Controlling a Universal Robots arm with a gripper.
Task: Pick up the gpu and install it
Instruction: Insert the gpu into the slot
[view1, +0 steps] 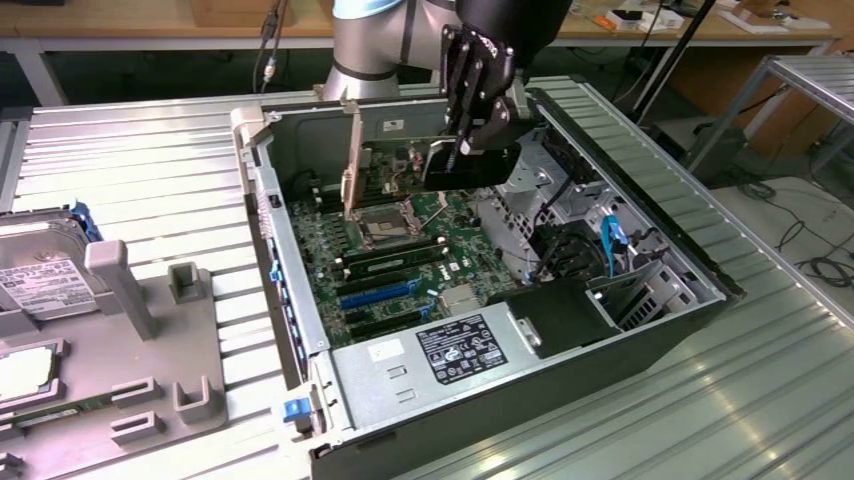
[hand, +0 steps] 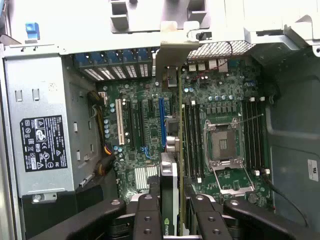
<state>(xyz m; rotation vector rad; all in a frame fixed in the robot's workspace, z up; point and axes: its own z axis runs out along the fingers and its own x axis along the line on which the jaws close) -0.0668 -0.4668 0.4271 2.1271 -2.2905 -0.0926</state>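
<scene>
gpu (view1: 447, 168): clamped upright between the fingers of the gripper (view1: 474, 150), jaws narrowed onto the thin card, silver bracket (view1: 354, 160) toward the exterior view's left. Held over the open computer case (view1: 267, 200), above the motherboard (view1: 400, 270) and near the CPU socket (view1: 387, 228), not seated in any slot. Case on its side on a ribbed metal table (view1: 160, 170). Grey power supply (view1: 441, 350) with a black label at the case's near end. Hard drive (view1: 34, 285) in a grey fixture, well apart at the exterior view's left. Blue slot (hand: 162, 120) just beside the card's line in the wrist view.
</scene>
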